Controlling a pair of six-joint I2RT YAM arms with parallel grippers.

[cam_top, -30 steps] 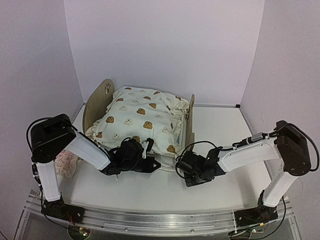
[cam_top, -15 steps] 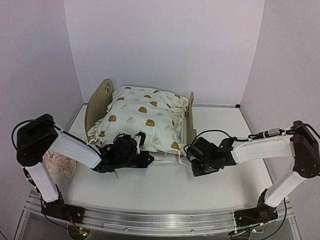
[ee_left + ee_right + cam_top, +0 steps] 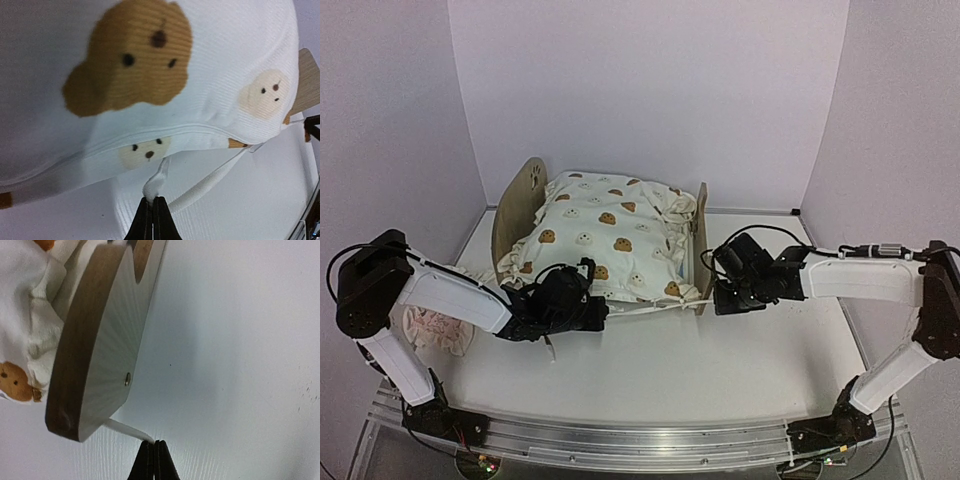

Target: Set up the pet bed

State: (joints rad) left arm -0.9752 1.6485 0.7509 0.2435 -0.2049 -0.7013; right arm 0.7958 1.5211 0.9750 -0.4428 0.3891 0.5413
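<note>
right hand (image 3: 153, 445) advanced, plywood bed (image 3: 520, 205) under quilt (image 3: 610, 230)

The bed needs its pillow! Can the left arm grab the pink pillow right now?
Probably not yet. The pillow lies uncovered near that arm, but the left gripper is shut on a quilt tie, so it must let go first.

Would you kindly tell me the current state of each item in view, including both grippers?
pet bed: upright on the table, covered by the quilt.
quilt: draped over the bed, bunched at the footboard.
pillow: on the table, outside the bed.
left gripper: shut on a quilt tie.
right gripper: shut on a tie end below the footboard.
</note>
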